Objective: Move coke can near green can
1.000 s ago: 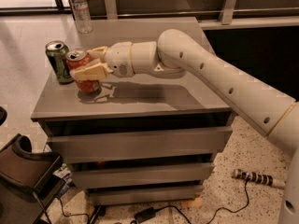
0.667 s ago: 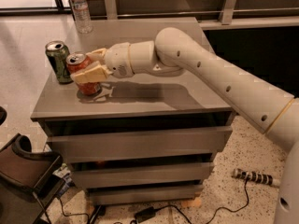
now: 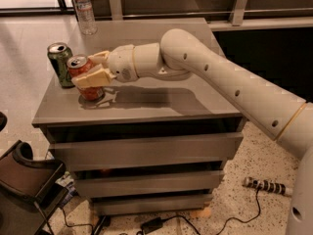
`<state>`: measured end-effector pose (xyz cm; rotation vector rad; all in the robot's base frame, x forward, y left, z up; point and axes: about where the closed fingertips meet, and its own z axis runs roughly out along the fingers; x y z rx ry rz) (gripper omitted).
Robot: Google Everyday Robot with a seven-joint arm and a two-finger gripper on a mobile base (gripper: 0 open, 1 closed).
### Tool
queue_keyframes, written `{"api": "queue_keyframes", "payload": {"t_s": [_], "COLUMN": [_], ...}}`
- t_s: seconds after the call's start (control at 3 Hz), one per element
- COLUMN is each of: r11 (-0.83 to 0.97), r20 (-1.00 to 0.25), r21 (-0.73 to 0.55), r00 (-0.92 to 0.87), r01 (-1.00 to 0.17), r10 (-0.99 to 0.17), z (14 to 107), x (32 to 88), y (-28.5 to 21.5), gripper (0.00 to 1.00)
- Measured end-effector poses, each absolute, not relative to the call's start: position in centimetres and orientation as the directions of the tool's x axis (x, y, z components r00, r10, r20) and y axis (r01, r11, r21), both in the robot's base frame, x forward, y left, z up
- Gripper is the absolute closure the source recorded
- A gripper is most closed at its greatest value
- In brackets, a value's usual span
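Note:
The coke can [image 3: 79, 66], red-orange with a silver top, stands upright near the left front of the grey cabinet top [image 3: 161, 102]. My gripper [image 3: 84, 68] reaches in from the right and is opening around it, with one tan finger [image 3: 94, 77] across its front and the other behind it. The green can [image 3: 60, 62], dark green with a silver top, stands upright just left of the coke can, with a small gap between them.
A clear plastic water bottle [image 3: 84, 9] stands at the back left corner of the top. The top's left edge is close to the green can. A black chair [image 3: 24, 180] is on the floor at the lower left. A cable and a striped tool [image 3: 266, 186] lie at the lower right.
My gripper has begun to open around the coke can, and the gap to the green can is unchanged. The green can and the bottle have not moved.

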<state>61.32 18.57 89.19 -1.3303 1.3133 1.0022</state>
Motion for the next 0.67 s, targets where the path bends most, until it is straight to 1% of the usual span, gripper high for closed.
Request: {"api": "queue_keyframes", "payload": {"t_s": [0.67], "r11": [0.052], "r20": [-0.979], "r21": [-0.089], "r00": [0.077], "r01": [-0.995], "r10": [-0.188], "z": [89.2], "x": [61.06], "y": [19.04], "gripper": [0.13]}}
